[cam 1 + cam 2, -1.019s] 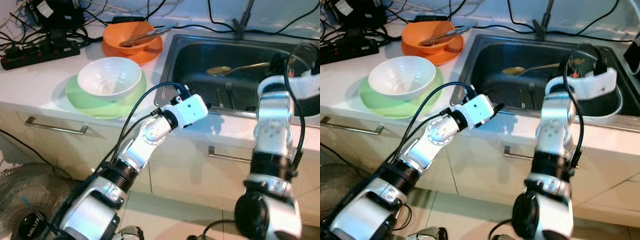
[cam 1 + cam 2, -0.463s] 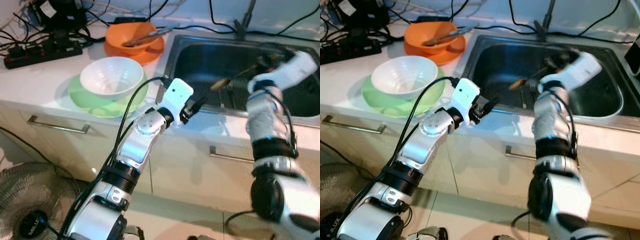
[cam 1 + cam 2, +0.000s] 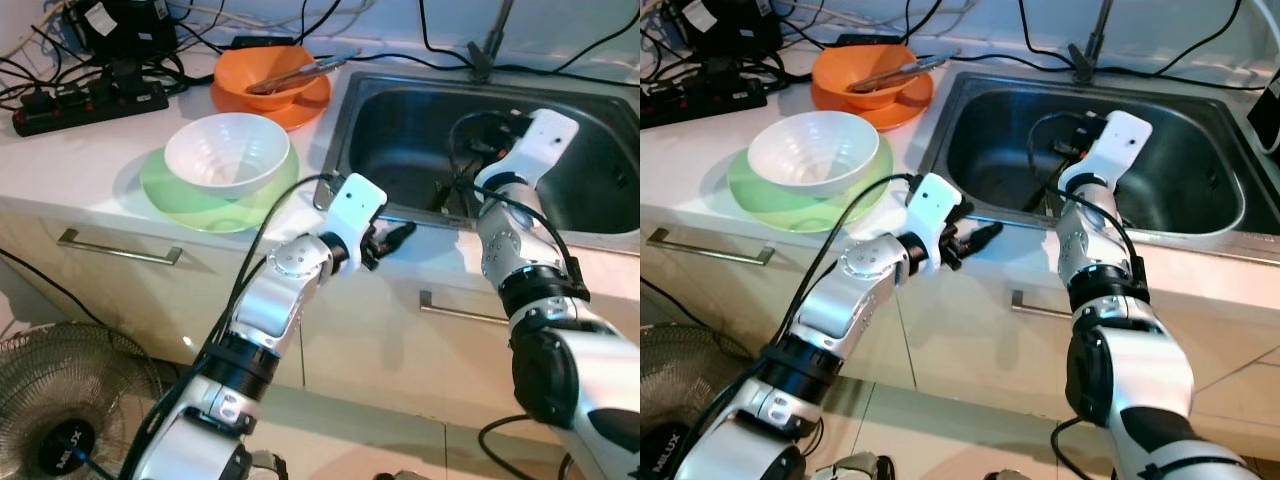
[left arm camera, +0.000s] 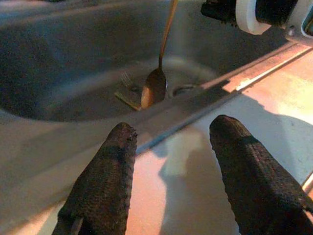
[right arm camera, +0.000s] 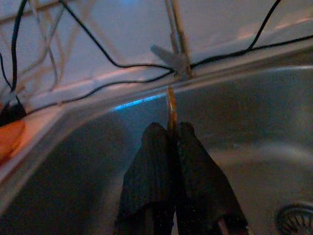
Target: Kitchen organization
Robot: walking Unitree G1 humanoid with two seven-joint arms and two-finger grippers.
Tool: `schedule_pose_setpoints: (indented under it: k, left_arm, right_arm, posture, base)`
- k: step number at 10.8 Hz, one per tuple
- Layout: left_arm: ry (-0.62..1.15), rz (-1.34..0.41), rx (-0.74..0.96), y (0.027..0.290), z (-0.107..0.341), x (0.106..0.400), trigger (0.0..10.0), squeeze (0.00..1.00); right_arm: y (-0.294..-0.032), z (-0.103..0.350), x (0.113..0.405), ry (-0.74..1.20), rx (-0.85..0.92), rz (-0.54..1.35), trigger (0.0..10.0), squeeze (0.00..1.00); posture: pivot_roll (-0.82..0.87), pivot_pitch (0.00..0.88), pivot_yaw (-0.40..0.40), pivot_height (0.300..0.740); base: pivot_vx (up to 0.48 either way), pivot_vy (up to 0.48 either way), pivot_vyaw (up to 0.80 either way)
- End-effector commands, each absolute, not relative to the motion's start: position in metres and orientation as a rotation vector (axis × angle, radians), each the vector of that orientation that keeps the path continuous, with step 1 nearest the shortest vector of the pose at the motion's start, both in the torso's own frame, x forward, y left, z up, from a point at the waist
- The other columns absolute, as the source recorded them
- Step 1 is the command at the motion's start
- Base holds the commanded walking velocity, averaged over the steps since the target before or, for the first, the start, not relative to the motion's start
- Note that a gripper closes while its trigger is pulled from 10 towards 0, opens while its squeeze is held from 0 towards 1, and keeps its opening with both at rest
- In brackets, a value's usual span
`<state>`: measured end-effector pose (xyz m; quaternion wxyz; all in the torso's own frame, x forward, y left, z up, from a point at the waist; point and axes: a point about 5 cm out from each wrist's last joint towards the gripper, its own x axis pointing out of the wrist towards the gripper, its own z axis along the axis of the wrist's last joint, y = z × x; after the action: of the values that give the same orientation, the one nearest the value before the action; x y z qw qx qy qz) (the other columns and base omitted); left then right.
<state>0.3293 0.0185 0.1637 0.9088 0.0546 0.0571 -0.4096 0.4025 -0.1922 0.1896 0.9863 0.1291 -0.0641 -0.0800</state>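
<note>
My right gripper (image 5: 168, 142) is clamped on the spoon (image 4: 155, 84), hanging it bowl-down over the sink (image 3: 400, 120), apparently to lower it. My left gripper (image 4: 171, 147), fingers apart, waits at the sink's front rim, perhaps to receive it.

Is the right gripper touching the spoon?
Touching. Right wrist view shows the right gripper with jaws closed on the spoon handle.
</note>
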Motion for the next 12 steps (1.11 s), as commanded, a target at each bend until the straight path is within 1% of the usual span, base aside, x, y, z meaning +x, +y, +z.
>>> schedule_pose_setpoints:
  k: [1, 3, 4, 5, 6, 7, 10, 11, 12]
  left_arm:
    - [0.141, -0.854, 0.099, 0.019, 0.162, 0.326, 10.0, 0.00]
    - [0.154, -0.849, 0.098, 0.019, 0.162, 0.324, 10.0, 0.00]
    - [0.160, -0.843, 0.098, 0.019, 0.162, 0.324, 10.0, 0.00]
    - [0.164, -0.842, 0.098, 0.019, 0.162, 0.323, 10.0, 0.00]
    - [0.165, -0.841, 0.100, 0.019, 0.162, 0.323, 10.0, 0.00]
    - [0.165, -0.838, 0.104, 0.019, 0.162, 0.323, 10.0, 0.00]
    - [0.163, -0.833, 0.115, 0.019, 0.162, 0.323, 10.0, 0.00]
    - [0.145, -0.810, 0.131, 0.021, 0.162, 0.325, 10.0, 0.00]
    - [0.099, -0.755, 0.137, 0.025, 0.164, 0.331, 10.0, 0.00]
  right_arm:
    - [-0.190, 0.194, 0.405, -0.137, 0.225, -0.139, 10.0, 0.00]
    - [-0.188, 0.187, 0.404, -0.103, 0.203, -0.131, 10.0, 0.00]
    - [-0.187, 0.186, 0.405, -0.097, 0.198, -0.123, 10.0, 0.95]
    - [-0.187, 0.184, 0.404, -0.085, 0.187, -0.121, 10.0, 1.00]
    - [-0.187, 0.184, 0.404, -0.085, 0.184, -0.118, 10.0, 0.86]
    - [-0.187, 0.183, 0.404, -0.081, 0.178, -0.117, 10.0, 0.00]
    - [-0.186, 0.184, 0.405, -0.080, 0.169, -0.116, 10.0, 0.00]
    - [-0.185, 0.189, 0.406, -0.104, 0.178, -0.112, 10.0, 0.00]
    - [-0.182, 0.202, 0.408, -0.170, 0.176, -0.096, 10.0, 0.00]
  posture:
    - [0.12, 0.062, -0.014, 0.740]
    - [0.12, 0.065, -0.013, 0.740]
    - [0.12, 0.067, -0.013, 0.740]
    - [0.12, 0.069, -0.013, 0.740]
    - [0.12, 0.071, -0.013, 0.740]
    - [0.12, 0.071, -0.014, 0.740]
    - [0.12, 0.070, -0.012, 0.740]
    - [0.12, 0.071, -0.012, 0.740]
    - [0.11, 0.073, -0.012, 0.740]
  base:
    - [0.000, 0.000, 0.00]
    - [0.000, 0.000, 0.00]
    - [0.000, 0.000, 0.00]
    - [0.000, 0.000, 0.00]
    - [0.000, 0.000, 0.00]
    - [0.000, 0.000, 0.00]
    - [0.000, 0.000, 0.00]
    - [0.000, 0.000, 0.00]
    - [0.000, 0.000, 0.00]
